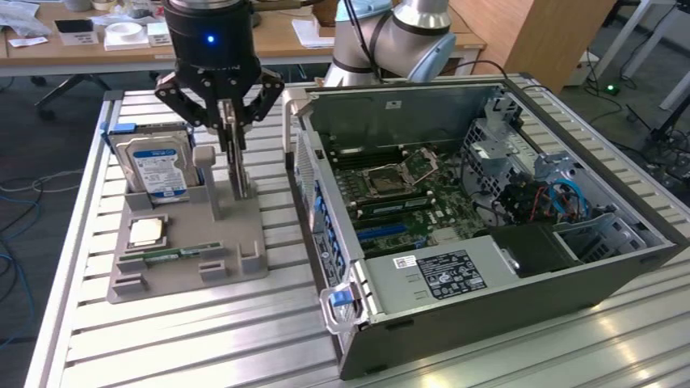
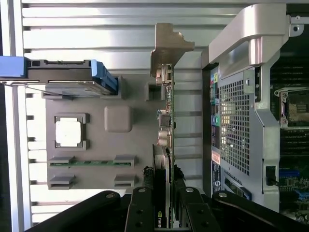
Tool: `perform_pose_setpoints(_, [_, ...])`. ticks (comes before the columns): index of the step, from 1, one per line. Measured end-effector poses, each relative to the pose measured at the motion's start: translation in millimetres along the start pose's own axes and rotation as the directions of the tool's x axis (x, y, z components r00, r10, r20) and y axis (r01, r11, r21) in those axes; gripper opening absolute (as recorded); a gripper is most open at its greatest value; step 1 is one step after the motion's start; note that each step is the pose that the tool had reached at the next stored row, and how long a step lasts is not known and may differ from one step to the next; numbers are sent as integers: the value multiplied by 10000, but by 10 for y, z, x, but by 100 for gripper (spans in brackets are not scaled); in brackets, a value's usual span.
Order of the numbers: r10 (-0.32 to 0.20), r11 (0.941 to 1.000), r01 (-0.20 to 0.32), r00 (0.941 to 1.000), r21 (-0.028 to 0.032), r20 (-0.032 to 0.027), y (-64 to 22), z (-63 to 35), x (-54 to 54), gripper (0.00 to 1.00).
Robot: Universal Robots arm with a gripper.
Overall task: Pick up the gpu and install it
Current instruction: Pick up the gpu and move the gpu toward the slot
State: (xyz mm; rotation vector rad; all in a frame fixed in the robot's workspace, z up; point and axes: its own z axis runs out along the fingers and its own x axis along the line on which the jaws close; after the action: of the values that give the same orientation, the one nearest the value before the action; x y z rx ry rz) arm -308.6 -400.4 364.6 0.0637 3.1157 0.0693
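Above the gray holder (image 1: 178, 279), the vertical end effector (image 1: 233, 136) clamps the upright gpu (image 1: 241, 174).

A slatted metal table (image 1: 161, 339) stands before a wooden desk (image 1: 270, 44) with papers (image 1: 313, 34); cables (image 1: 19, 192) trail over dark floor (image 1: 54, 133).

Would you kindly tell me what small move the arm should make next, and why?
Probably a short, straight lift. The end effector looks closed on the gpu, which stands upright in the grey holder; rising vertically should free it without scraping the slot.
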Motion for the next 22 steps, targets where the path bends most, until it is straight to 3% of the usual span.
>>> perform_pose_setpoints(13, [-1,10000,1,10000,1,4,16,-351,-8,26])
perform_pose_setpoints(22, [-1,10000,1,10000,-1,12,22,-490,-11,26])
